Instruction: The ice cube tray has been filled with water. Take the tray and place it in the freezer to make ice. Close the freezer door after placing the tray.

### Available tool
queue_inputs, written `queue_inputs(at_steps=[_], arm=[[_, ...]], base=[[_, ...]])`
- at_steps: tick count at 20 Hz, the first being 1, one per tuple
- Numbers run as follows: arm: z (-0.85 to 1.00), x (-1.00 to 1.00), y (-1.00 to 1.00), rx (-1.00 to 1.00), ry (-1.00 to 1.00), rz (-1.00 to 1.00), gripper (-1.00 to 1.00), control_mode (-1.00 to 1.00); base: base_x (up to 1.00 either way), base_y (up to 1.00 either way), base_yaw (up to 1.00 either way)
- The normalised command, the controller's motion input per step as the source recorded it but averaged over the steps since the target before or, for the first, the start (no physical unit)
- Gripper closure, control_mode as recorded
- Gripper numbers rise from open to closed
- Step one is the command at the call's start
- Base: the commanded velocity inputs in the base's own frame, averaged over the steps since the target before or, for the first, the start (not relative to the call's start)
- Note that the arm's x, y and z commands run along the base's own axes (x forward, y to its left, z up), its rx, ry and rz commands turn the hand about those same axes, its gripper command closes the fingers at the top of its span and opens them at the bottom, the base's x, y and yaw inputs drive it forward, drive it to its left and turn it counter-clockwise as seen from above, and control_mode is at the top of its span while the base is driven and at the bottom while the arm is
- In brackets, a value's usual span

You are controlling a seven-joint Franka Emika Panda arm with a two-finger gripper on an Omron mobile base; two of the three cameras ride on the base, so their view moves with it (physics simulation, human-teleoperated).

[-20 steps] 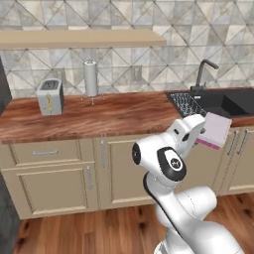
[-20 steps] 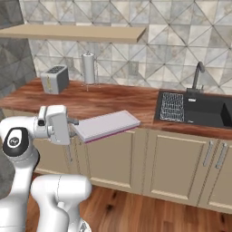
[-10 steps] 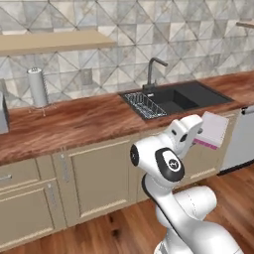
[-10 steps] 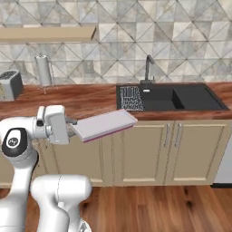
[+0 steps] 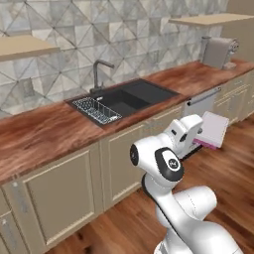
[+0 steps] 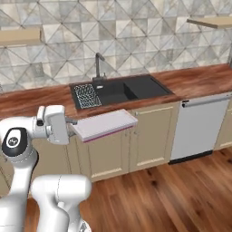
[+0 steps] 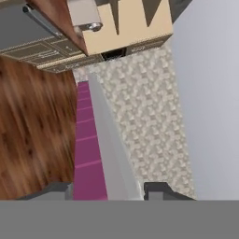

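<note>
The tool [image 6: 71, 128] is clamped on the ice cube tray [image 6: 105, 125]

I'm looking at a wood-plank floor [image 6: 172, 195], beige cabinets [image 5: 54, 193] under a reddish wooden counter [image 5: 39, 136], black sink [image 6: 124, 88] with dark faucet [image 6: 98, 63], grey dishwasher [image 6: 197, 129], geometric grey tiled wall [image 6: 136, 36], pale shelves [image 5: 208, 20] above.
</note>
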Motion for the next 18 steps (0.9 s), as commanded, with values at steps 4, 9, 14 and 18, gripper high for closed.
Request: queue_inputs(at_steps=[4,9,14,18], arm=[[0.00,0.00,0.00,0.00,0.00,0.00,1.00,1.00],[0.00,0.00,0.00,0.00,0.00,0.00,1.00,1.00],[0.00,0.00,0.00,0.00,0.00,0.00,1.00,1.00],[0.00,0.00,0.00,0.00,0.00,0.00,1.00,1.00]], base=[[0.18,-0.02,-0.44],[0.26,0.00,-0.43],[0.22,0.00,-0.45],[0.11,0.00,-0.46]])
